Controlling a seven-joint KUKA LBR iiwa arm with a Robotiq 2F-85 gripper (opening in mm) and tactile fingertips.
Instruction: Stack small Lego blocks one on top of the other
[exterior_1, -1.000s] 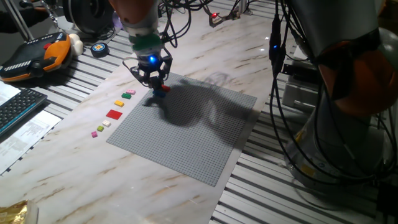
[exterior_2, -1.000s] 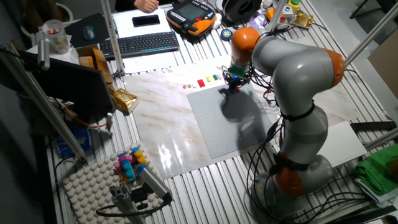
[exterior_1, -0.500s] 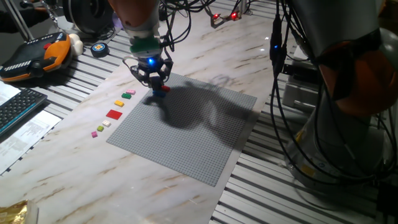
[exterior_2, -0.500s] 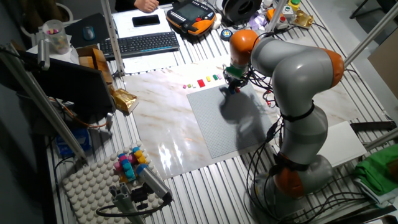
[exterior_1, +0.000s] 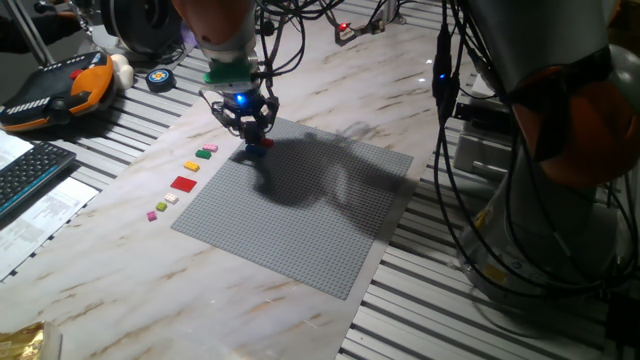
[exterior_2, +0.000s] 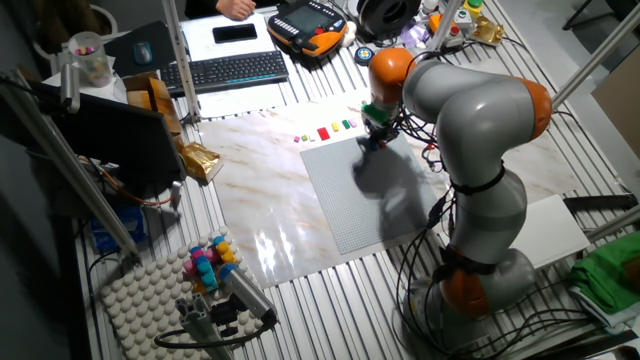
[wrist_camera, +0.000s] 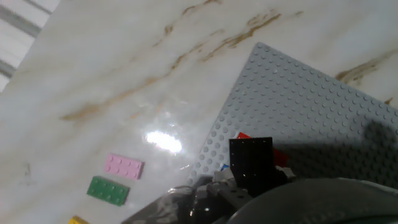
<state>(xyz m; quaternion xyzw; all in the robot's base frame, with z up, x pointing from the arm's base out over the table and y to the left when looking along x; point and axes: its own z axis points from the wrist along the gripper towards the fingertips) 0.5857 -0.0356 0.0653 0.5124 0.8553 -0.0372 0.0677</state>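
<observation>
My gripper hangs over the far left corner of the grey studded plate. In the hand view its own black finger shows upright. Just beneath and behind it, the red block and the blue block sit together on the plate. In the fixed view the red block and blue block show right under the fingers. I cannot tell whether the finger touches them. The other fixed view shows the hand at the plate's far corner.
Loose pieces lie in a row on the marble left of the plate: green, pink, yellow, a wider red square, white. A keyboard and teach pendant lie further left. Cables hang at the right.
The hand has shifted very slightly over the red and blue blocks. The blocks and the loose pieces have stayed where they were.
</observation>
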